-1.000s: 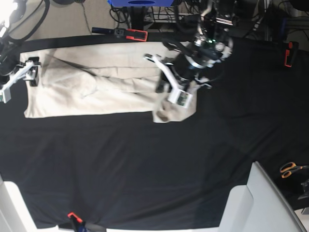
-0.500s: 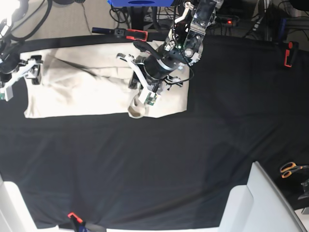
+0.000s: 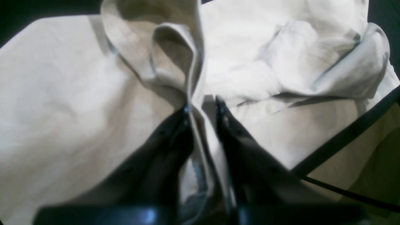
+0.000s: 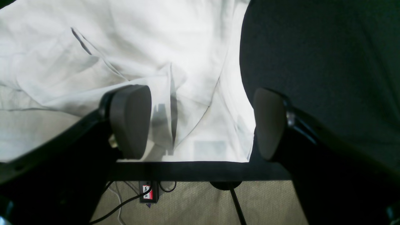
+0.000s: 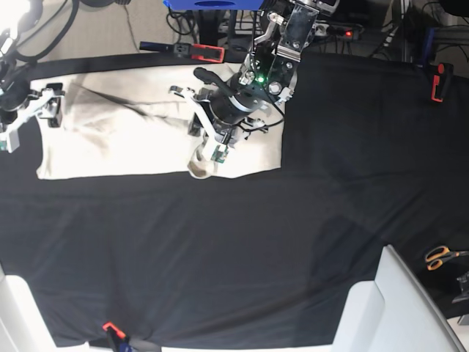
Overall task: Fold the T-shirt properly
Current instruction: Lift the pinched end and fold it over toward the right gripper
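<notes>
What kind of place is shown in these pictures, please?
Probably a robotics lab bench: a black tablecloth fastened with orange-handled clamps, tangled cables behind the table, and orange-handled scissors well away from the cream cotton T-shirt being folded.

Base view: even overhead light, sharp overall; hard glare at the top left corner; black tablecloth point(image 5: 220, 249) swallows shadow detail.

Left wrist view: dim, warm cast; fingers point(image 3: 175, 147) blurred, out of focus at the bottom edge; T-shirt point(image 3: 62, 93) soft, folds shaded grey.

Right wrist view: T-shirt overexposed, near white at top; fingers point(image 4: 131, 122) in fair focus, casting soft shadows; dark cloth grainy.
</notes>
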You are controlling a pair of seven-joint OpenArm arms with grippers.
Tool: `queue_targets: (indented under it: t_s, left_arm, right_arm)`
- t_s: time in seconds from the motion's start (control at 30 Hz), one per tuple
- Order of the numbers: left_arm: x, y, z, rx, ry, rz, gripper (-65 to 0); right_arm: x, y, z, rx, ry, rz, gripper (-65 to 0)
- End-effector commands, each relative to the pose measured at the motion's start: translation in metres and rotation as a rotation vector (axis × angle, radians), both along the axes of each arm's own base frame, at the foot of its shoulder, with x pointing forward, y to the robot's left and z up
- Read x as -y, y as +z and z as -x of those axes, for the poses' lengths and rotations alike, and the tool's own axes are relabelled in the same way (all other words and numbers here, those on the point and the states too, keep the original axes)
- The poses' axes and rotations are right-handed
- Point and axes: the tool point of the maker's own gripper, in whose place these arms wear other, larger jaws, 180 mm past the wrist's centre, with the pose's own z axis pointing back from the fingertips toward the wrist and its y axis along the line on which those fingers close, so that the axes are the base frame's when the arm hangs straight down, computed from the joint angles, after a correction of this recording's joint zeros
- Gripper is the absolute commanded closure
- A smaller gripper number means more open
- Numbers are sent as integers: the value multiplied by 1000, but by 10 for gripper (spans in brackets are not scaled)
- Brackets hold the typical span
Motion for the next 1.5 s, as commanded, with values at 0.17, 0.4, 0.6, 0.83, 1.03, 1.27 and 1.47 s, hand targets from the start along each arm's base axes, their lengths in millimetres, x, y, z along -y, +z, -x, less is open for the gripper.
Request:
queue_targets:
  t_s: [0.17, 0.4, 0.6, 0.83, 1.03, 1.27, 1.47]
  left_arm:
    - [9, 13, -10, 40, 0, 37, 0]
    - [9, 2, -6, 4, -5, 31, 0]
    - [13, -3, -7, -9, -6, 33, -183]
    - [29, 3, -17, -3, -13, 58, -351]
    - [79, 10, -9, 32, -202, 48, -347]
    - [97, 40, -27, 130, -262, 59, -344]
    - [34, 44, -42, 113, -110, 16, -245]
  right_arm:
    - [4, 8, -5, 34, 3, 13, -468]
    - [4, 8, -5, 34, 3, 13, -468]
    - [5, 9, -5, 34, 2, 14, -468]
    - [4, 8, -5, 34, 5, 13, -468]
    - [3, 8, -5, 34, 6, 12, -468]
    - [4, 8, -5, 34, 5, 13, -468]
    - [3, 8, -5, 34, 6, 12, -468]
